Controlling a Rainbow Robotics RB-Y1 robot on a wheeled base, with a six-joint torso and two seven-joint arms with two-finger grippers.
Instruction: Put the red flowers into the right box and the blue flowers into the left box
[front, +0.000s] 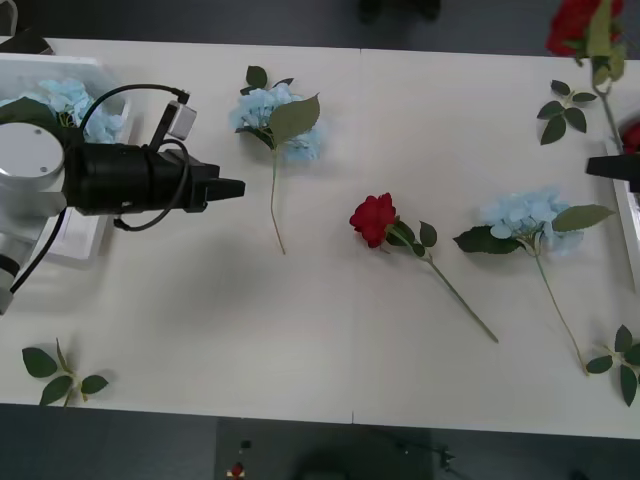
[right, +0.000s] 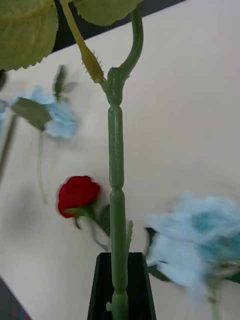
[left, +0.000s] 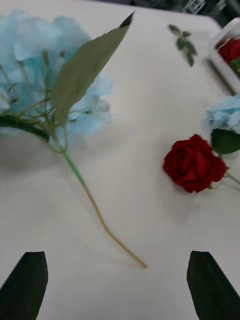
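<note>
Over at the tabletop's right edge the right gripper (right: 120, 295) has its fingers clamped on a red rose's green stem (right: 116, 165), the bloom (front: 578, 24) held up by the far right corner. The left gripper (front: 232, 188), fingers spread wide, hovers near the left box (front: 60, 245), pointed at a blue flower (front: 278, 118). Another red rose (front: 374, 219) and blue flower (front: 527, 218) lie mid-tabletop.

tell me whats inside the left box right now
A blue flower lies in the left box; the left arm covers most of the tray, so anything else inside is hidden.
</note>
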